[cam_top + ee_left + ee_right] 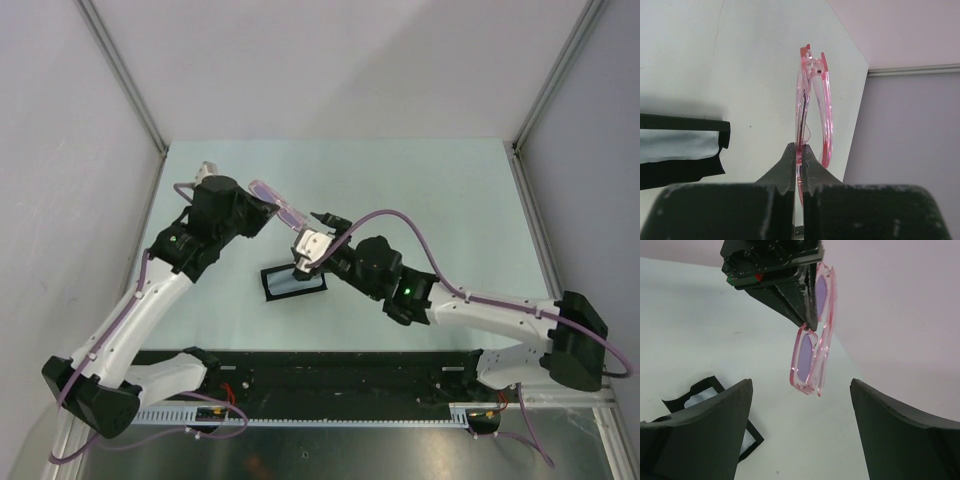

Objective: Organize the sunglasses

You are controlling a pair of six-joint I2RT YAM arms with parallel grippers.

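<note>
Left gripper (pixel 801 152): fingers pinch the sunglasses (pixel 827 120) by the frame, holding them aloft, probably for a handover.
Right gripper (pixel 801 405): fingers spread, sunglasses just beyond them, seemingly untouched.
Case (pixel 293 283): open beneath the right fingers, likely the destination.

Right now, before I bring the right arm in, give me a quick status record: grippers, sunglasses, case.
left gripper: shut on the sunglasses, pinching the pink frame
right gripper: open, empty, facing the sunglasses
sunglasses: held above the table, not in the case
case: open, lying on the table
cloth: pale, inside the case
</note>
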